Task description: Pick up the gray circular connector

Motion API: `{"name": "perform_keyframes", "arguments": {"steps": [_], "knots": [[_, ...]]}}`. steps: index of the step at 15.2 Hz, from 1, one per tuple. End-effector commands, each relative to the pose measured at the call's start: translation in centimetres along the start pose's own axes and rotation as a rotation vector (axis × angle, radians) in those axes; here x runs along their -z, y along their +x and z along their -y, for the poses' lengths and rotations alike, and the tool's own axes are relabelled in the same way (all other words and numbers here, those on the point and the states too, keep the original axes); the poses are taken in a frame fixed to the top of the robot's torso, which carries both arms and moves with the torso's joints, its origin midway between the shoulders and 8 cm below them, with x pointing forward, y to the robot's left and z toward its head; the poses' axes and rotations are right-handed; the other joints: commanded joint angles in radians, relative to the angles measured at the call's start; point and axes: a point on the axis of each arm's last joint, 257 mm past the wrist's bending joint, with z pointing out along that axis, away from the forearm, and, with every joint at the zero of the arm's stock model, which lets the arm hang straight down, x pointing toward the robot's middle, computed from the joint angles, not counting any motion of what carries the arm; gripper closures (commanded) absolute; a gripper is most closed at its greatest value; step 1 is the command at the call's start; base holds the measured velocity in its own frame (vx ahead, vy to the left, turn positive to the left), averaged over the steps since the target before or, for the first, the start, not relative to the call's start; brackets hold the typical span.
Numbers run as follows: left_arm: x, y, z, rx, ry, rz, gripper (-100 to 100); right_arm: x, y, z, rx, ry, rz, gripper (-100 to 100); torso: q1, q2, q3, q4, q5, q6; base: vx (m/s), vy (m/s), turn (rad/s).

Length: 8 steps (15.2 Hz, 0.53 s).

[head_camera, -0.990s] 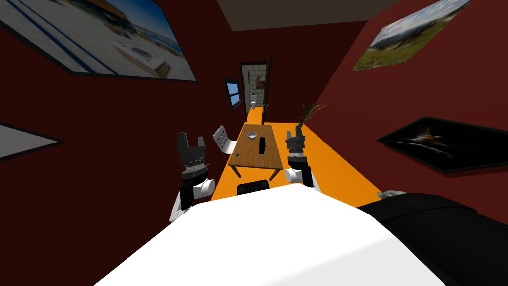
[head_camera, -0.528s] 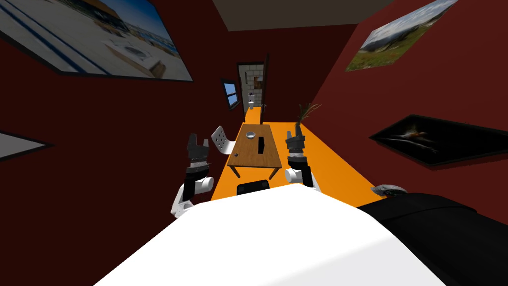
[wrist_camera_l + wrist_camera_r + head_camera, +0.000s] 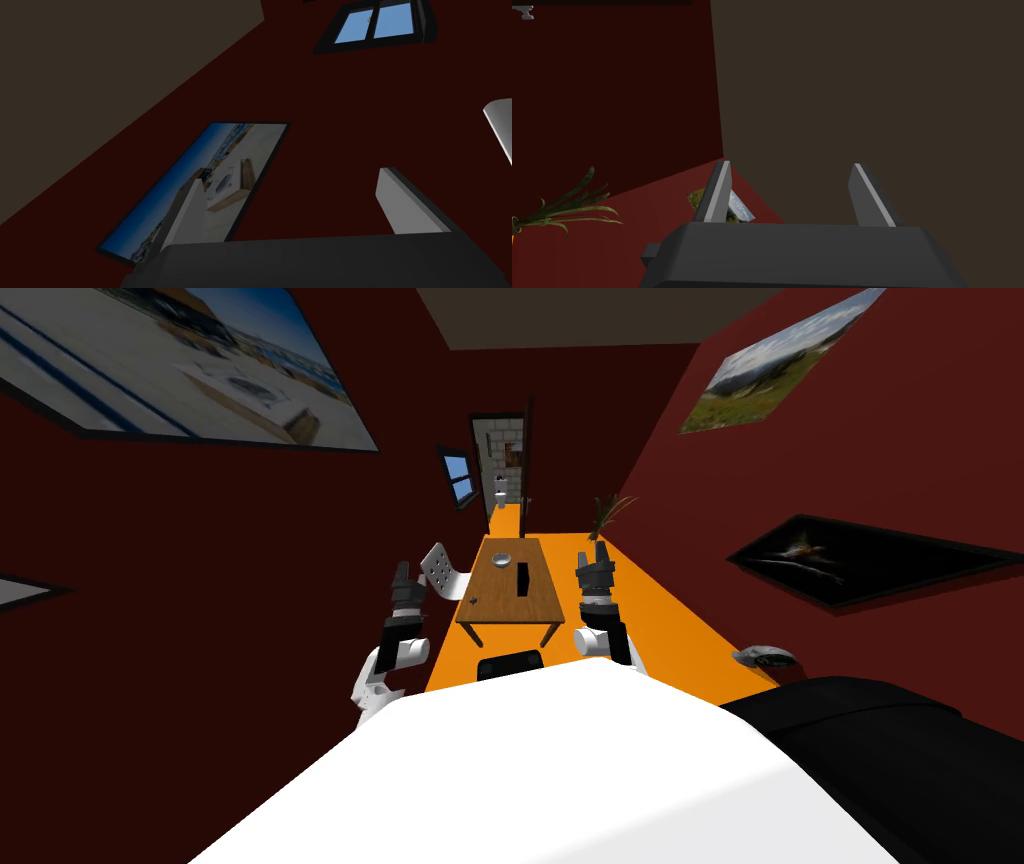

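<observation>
two pairs of thin light grey fingers (image 3: 187, 215) stand wide apart, holding nothing. the left gripper (image 3: 290, 176) is raised beside the white perforated chair (image 3: 443, 571), and the right gripper (image 3: 791, 164) is raised off the right edge of the brown wooden counter (image 3: 530, 606). well ahead of both, near the counter's near left corner, lies the small dark grey round connector (image 3: 473, 600), as i judge it. it looks light, rigid and smooth, likely to skid, so pinching across its rim from above seems safest. a grey round bowl (image 3: 501, 559) and a black upright box (image 3: 522, 579) stand further along.
</observation>
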Motion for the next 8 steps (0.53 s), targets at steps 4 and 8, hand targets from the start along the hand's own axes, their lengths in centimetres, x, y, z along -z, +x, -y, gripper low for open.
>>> {"name": "perform_keyframes", "arguments": {"steps": [4, 8], "knots": [[-1.0, -1.5, -4.8, 0.025, -0.124, 0.028, -100, 0.0, 0.0, 0.0, 0.000, 0.000, 0.000, 0, 0.000, 0.000, 0.000, 0.000, 0.000, 0.000, -0.014, 0.008, -0.084], [-1.1, -2.9, -9.2, 0.050, -0.232, 0.062, -100, 0.0, 0.0, 0.0, 0.000, 0.000, 0.000, 0, 0.000, 0.000, 0.000, 0.000, 0.000, 0.000, -0.015, 0.009, -0.087]]}}
